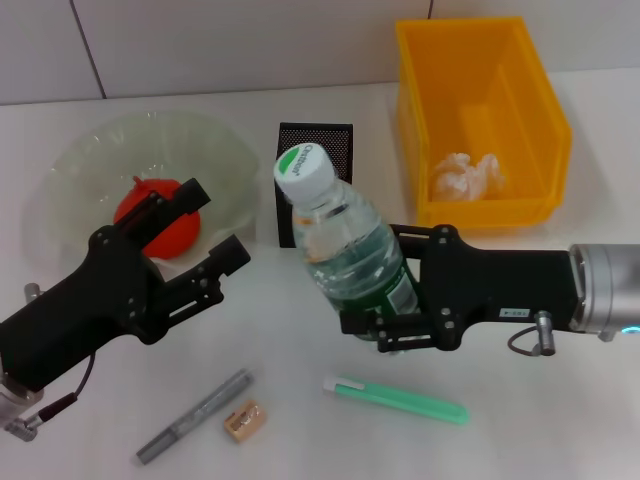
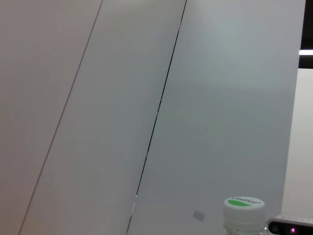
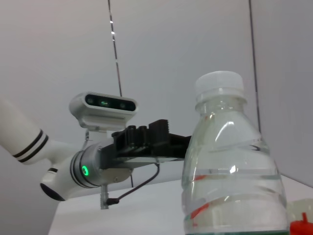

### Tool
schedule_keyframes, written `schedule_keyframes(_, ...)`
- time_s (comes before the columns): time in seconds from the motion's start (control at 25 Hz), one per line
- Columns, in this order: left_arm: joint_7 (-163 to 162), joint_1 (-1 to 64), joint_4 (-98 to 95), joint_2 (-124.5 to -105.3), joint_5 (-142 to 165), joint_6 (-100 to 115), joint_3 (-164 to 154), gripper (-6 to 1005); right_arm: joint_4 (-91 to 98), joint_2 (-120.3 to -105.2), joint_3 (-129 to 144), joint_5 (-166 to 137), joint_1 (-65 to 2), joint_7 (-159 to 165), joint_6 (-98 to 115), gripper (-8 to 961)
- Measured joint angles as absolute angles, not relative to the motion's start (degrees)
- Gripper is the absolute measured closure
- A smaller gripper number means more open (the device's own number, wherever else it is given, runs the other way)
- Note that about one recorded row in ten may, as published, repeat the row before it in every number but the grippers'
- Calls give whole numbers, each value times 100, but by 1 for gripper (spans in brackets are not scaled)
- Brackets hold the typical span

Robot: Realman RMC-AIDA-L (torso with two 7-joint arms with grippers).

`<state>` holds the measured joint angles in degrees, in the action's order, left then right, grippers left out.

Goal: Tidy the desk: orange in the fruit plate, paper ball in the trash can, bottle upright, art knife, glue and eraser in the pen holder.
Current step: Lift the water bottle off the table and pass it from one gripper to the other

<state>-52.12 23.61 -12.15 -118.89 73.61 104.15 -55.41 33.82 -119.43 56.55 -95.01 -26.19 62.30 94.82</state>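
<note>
One clear crinkly plastic water bottle (image 1: 345, 245) with a green label is held above mid-counter, its long axis tilted left and its white-and-green cap (image 1: 303, 170) on top. The right tool (image 1: 385, 325) is clamped on its lower body, reaching in from the right. The left tool (image 1: 205, 228) hovers with fingers apart at the near right edge of the one pale-green ruffled glass fruit plate (image 1: 80, 170), far left, which holds the one red-orange orange (image 1: 135, 205). One black mesh pen holder (image 1: 330, 145) stands just behind the bottle. At far right, one bright orange-yellow plastic trash can (image 1: 520, 110) holds one crumpled white paper ball (image 1: 465, 175). On the near white counter (image 1: 560, 420) lie one grey pen-shaped stick (image 1: 195, 415), one tan eraser (image 1: 243, 419) near it, and one green art knife (image 1: 397, 399), lengthwise left to right. Open room lies between bottle and plate.
</note>
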Motion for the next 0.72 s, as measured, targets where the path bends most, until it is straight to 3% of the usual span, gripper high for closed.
schedule_keyframes(0.72, -5385, 2518, -1229, -11901, 7346, 10575, -5738, 172, 2482, -11960, 5820, -9510, -3241, 5897, 9250, 164)
